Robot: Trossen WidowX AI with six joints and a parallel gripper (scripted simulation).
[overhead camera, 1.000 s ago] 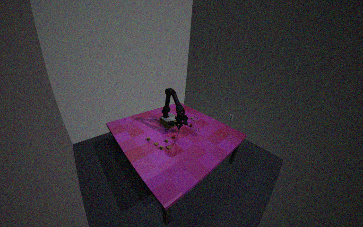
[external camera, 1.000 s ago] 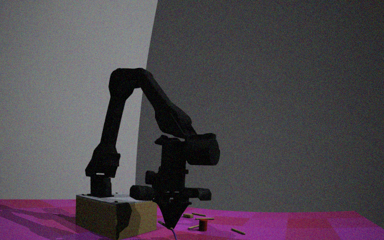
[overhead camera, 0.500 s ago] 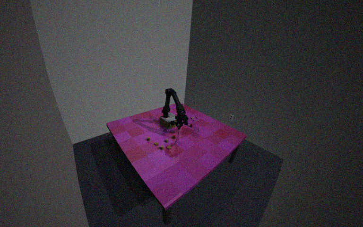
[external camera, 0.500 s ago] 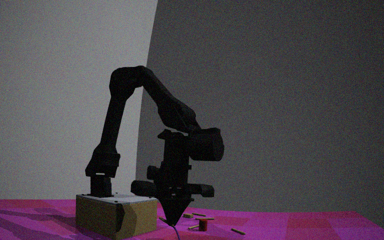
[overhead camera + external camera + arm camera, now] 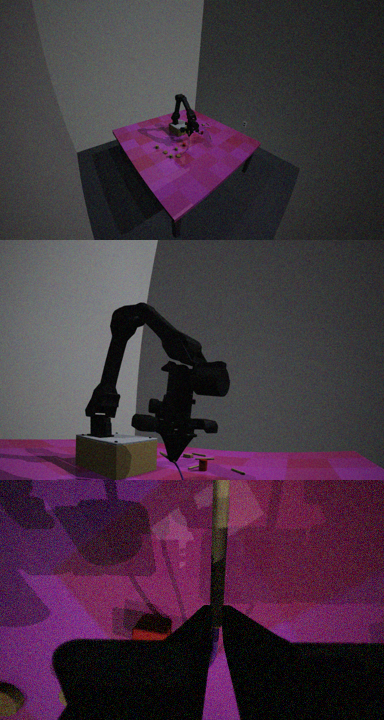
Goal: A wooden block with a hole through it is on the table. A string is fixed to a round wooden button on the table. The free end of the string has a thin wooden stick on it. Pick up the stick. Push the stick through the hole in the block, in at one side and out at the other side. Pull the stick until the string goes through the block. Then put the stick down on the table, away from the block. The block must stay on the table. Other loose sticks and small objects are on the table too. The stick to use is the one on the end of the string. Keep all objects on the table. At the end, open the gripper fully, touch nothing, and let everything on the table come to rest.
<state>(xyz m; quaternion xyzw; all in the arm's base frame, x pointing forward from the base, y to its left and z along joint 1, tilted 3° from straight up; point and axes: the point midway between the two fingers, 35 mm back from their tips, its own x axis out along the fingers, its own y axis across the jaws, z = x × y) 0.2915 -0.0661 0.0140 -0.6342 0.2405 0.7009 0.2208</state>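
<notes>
At the lower centre of the exterior view, we see the gripper (image 5: 189,135) (image 5: 173,461) (image 5: 216,611) clamped on the thin wooden stick (image 5: 163,454) (image 5: 220,545), above the table (image 5: 198,175) (image 5: 266,466) (image 5: 85,600), with the blue string (image 5: 179,469) (image 5: 215,642) hanging below.

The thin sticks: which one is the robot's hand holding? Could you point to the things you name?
The hand (image 5: 174,460) (image 5: 216,617) grips the stick with blue string (image 5: 163,454) (image 5: 220,540) on its end. The other sticks lie loose on the table.

A dark-legged table (image 5: 198,181) (image 5: 311,469) (image 5: 85,615) with a top patched in pink, red and purple carries a red cylinder (image 5: 203,465) standing near several thin sticks (image 5: 238,471). In the dim top view, small yellowish pieces (image 5: 170,156), apparently round, lie scattered.
</notes>
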